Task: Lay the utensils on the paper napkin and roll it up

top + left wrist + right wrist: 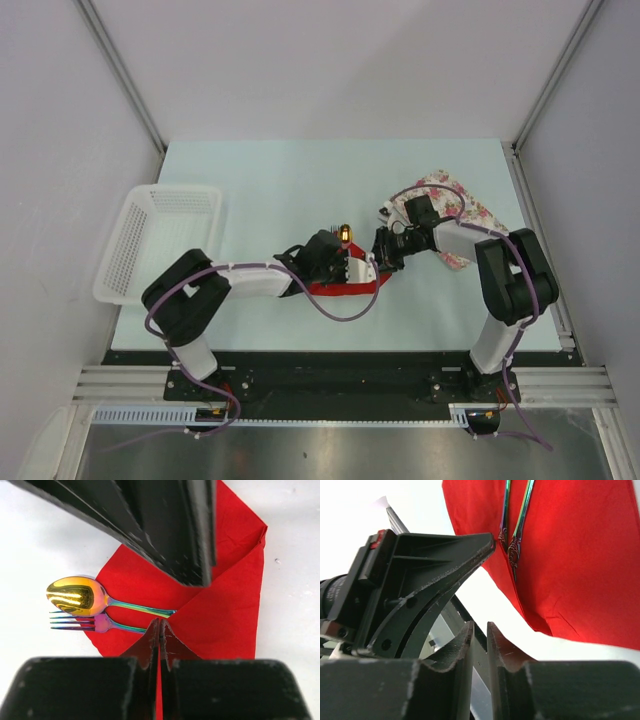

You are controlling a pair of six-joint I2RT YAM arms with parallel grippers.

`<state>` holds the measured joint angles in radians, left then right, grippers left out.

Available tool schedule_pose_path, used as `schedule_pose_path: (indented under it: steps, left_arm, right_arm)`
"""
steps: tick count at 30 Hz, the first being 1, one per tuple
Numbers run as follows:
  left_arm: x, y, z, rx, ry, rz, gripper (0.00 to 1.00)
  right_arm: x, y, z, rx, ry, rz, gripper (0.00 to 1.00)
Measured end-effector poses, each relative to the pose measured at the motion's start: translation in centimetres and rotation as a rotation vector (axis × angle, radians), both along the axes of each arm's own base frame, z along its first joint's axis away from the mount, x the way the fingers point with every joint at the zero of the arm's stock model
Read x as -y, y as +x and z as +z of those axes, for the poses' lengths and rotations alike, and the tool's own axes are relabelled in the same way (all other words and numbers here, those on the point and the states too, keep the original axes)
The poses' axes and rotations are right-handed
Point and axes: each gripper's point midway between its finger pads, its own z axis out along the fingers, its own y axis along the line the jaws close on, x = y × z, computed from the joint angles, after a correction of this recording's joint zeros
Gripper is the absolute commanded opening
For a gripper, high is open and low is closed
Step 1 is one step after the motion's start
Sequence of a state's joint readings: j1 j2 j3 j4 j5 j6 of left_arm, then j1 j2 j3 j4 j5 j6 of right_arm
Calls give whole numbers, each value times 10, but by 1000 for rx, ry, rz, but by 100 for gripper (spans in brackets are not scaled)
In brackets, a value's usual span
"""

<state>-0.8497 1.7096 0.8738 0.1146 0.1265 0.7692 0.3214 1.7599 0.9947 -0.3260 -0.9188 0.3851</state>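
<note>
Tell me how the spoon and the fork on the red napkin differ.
The spoon has a broad, shiny gold bowl; the fork ends in slim pink-purple prongs. The spoon's head is far wider than the fork's. Both have thin rainbow-tinted handles and lie side by side on the napkin, heads past its edge.

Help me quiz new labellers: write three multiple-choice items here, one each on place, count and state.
1. Where do the bowl of the spoon and the tines of the fork lie? A wholly on the paper napkin; B past its edge, over the table; C hidden under a fold.
2. How many items lie on it? A one; B two; C four.
3. The left hand is: A wide open; B holding the spoon; C shut on the paper napkin.
Answers: 1 B, both heads overhang the red edge. 2 B, one spoon, one fork. 3 C, a red fold is pinched between its fingers.
</note>
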Motion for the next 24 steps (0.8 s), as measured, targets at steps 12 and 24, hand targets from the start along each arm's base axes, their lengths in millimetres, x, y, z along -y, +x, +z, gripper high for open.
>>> schedule_pose_path:
  steps: [12,24]
  left_arm:
    - [-1,15,-5,-1,4,27,0]
    - [0,15,-5,-15,4,32,19]
  right_arm:
    - [-18,-16,-24,-73,-19,52,17]
    - [-15,-17,-63,-124,-116,40,14]
